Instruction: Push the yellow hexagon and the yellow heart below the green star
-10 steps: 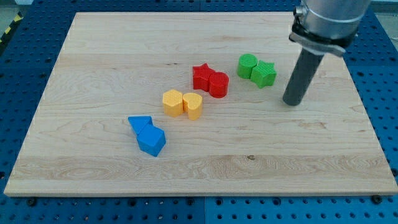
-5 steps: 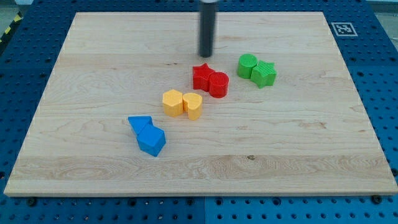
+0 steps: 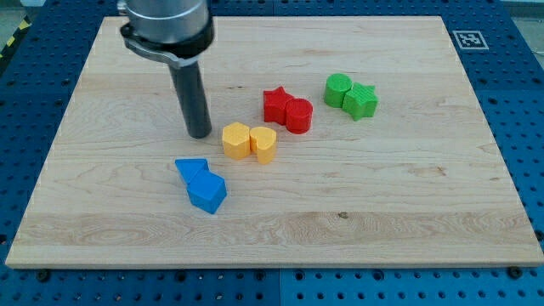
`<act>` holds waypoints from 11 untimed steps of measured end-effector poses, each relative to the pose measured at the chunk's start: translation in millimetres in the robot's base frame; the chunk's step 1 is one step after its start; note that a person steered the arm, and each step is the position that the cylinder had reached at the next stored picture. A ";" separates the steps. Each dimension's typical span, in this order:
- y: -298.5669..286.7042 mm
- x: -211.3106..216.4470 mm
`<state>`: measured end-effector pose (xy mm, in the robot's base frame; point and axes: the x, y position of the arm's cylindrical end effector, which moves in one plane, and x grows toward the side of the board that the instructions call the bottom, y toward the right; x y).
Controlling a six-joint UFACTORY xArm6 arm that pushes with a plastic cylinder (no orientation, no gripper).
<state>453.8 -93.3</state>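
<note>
The yellow hexagon (image 3: 235, 140) and the yellow heart (image 3: 264, 144) sit side by side, touching, near the board's middle. The green star (image 3: 360, 101) lies toward the view's upper right, touching a green cylinder (image 3: 338, 88) on its left. My tip (image 3: 199, 134) rests on the board just left of the yellow hexagon, a small gap apart, and above the blue blocks.
A red star (image 3: 275, 104) and a red cylinder (image 3: 298, 115) touch each other between the yellow pair and the green pair. A blue triangle (image 3: 191, 168) and a blue cube (image 3: 206, 191) lie below my tip. The wooden board (image 3: 408, 204) has blue pegboard around it.
My rod has moved from the view's right, past the top above the red star, to the left side of the yellow hexagon. No block has moved.
</note>
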 end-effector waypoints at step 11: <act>219.7 56.0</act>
